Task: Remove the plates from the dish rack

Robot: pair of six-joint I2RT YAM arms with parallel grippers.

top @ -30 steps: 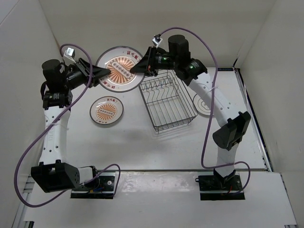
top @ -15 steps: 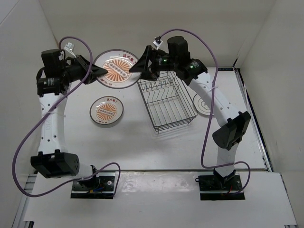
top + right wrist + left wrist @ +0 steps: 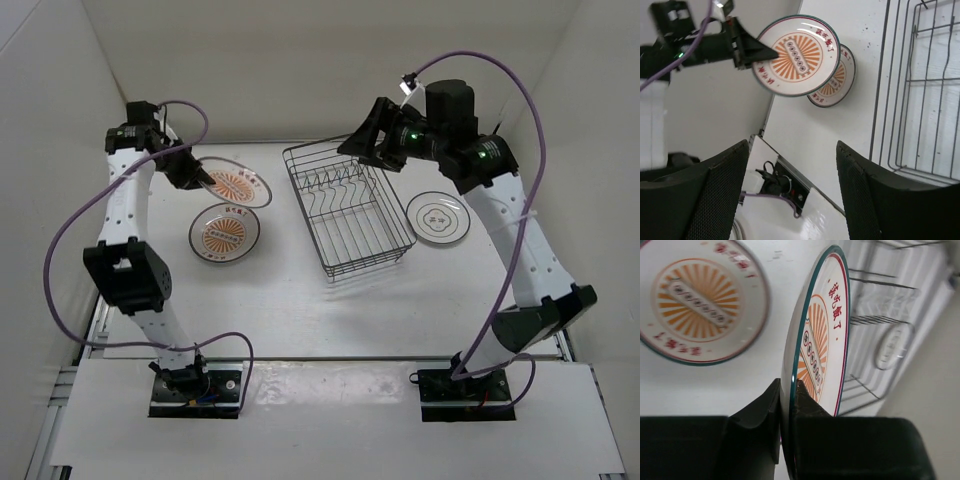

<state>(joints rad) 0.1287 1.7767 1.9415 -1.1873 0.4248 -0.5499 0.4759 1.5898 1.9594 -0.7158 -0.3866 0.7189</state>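
Observation:
My left gripper (image 3: 200, 178) (image 3: 787, 386) is shut on the rim of an orange sunburst plate (image 3: 240, 185) (image 3: 821, 335) (image 3: 797, 54), held tilted well above the table at the left. A second sunburst plate (image 3: 225, 231) (image 3: 699, 300) (image 3: 839, 82) lies flat below and in front of it. A grey-patterned plate (image 3: 438, 217) lies right of the dish rack (image 3: 350, 212) (image 3: 920, 85), whose prongs stand bare. My right gripper (image 3: 352, 145) (image 3: 791, 145) hangs open above the rack's far edge with nothing between its fingers.
White walls close in the table at the back and both sides. The left arm's purple cable (image 3: 70, 240) loops wide on the left. The arm bases (image 3: 195, 385) sit at the near edge.
The right gripper has opened off the sunburst plate and drawn back to the right over the rack. The left arm has swung the plate down and towards the plate lying on the table.

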